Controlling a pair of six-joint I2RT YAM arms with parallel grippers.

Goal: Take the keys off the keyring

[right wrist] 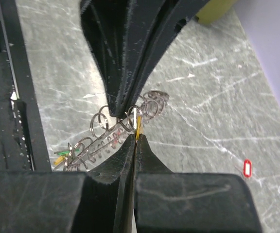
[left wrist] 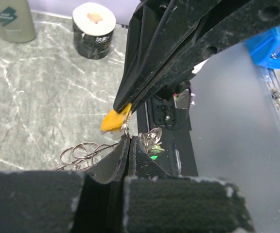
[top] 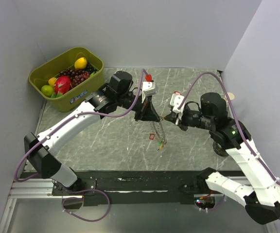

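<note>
1. Position. The keyring [right wrist: 110, 139], a chain of linked silvery rings, is held up over the marble-patterned worktop [top: 106, 141]. It is to the right of the green bin [top: 89, 86] of fruit and nearer the arm bases than the bin.

2. Orientation. In the top view the long axis of the keyring runs from the two tools toward the arm bases. The upper end is held between the tool tips. The lower end hangs free. A red key [top: 152, 137] sits partway along the chain. A green key [left wrist: 154, 156] sits near the lower end.

3. Left tool [left wrist: 128, 141]. The jaws are pressed together with no gap visible. Their tips pinch one ring at the upper end of the keyring.

4. Right tool [right wrist: 136, 138]. The jaws are fully closed. Their tips clamp the yellow key [left wrist: 113, 121]. The right wrist view shows this key edge-on as a thin yellow sliver between the tips. The left wrist view shows its flat face standing out from the tips. The key is still threaded on a ring.

5. Tool relation. The two tool tips meet nearly nose to nose, just beside each other at the upper end of the chain.

6. Loose part. A second red key [right wrist: 247, 168] lies flat on the worktop, well apart from the bin.
</note>
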